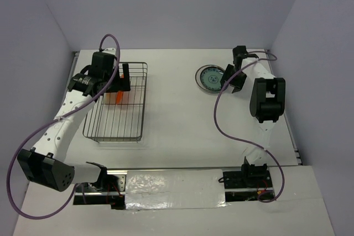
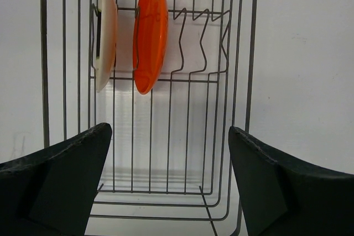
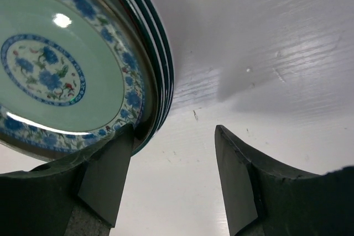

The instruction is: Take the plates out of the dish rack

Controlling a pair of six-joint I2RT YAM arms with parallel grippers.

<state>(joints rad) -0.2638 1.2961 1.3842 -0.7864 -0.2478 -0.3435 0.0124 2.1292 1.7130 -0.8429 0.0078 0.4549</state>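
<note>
Left gripper [image 2: 168, 192] is hanging released over the dish rack [image 1: 116, 120], lining up on the orange plate [image 2: 150, 34] and cream plate [image 2: 105, 31], which are standing upright in neighbouring slots at its far end. They're sitting so near each other that a finger going in between is risking tipping the cream one, or snagging a divider wire and dragging the rack. Right gripper [image 3: 174, 181] is also released beside the teal plate [image 3: 61, 64] topping the stack on the table [image 3: 265, 53], one finger [image 3: 105, 175] seemingly touching the stack's rim, so a sideways pull-out is risking shoving it.
</note>
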